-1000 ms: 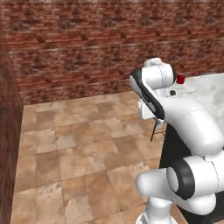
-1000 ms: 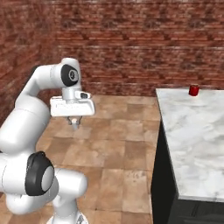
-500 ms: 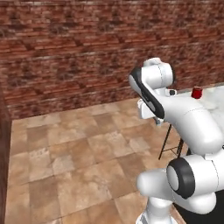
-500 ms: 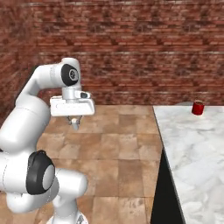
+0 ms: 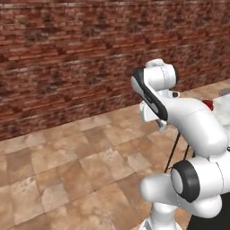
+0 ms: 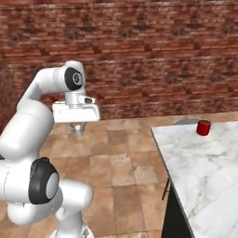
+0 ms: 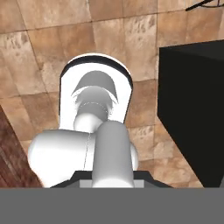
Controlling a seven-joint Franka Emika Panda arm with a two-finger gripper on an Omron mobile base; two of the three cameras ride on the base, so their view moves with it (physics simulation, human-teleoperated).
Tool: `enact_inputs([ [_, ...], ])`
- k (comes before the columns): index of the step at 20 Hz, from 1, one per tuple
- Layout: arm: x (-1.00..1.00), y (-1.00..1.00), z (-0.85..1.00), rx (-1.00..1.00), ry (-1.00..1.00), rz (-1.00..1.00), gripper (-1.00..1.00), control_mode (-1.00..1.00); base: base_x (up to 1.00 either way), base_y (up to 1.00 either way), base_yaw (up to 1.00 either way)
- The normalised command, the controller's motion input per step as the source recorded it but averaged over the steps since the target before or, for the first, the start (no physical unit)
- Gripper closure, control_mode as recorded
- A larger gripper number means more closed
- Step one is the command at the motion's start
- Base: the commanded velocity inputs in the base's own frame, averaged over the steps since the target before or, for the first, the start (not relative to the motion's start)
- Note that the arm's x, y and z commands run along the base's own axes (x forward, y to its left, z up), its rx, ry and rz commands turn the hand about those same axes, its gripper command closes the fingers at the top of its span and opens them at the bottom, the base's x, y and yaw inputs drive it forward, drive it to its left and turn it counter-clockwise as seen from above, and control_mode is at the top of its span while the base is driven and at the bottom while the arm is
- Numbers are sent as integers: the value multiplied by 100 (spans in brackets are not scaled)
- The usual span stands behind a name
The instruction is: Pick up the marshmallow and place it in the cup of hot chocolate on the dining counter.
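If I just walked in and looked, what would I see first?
Probably the big white robot arm, curled up over the tiled floor with its gripper shut and pointing down. Behind it runs a long red brick wall. Then the little red cup of hot chocolate, sitting alone near the far edge of the dining counter on the right.

No readable text, label, brand, number or sign appears anywhere: the red cup of hot chocolate (image 6: pixel 203 127) is plain, the marble dining counter (image 6: pixel 204 172) carries only veining, and the brick wall (image 6: pixel 139 56) and the tiled floor (image 5: pixel 67 166) bear no lettering
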Motion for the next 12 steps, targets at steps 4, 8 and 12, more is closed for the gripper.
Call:
enact_inputs([
  [4,0,0,0,0,0,0,100,100,57,4,-37],
  [8,0,0,0,0,0,0,100,100,38,-4,-41],
  [12,0,0,0,0,0,0,100,100,36,-4,-43],
])
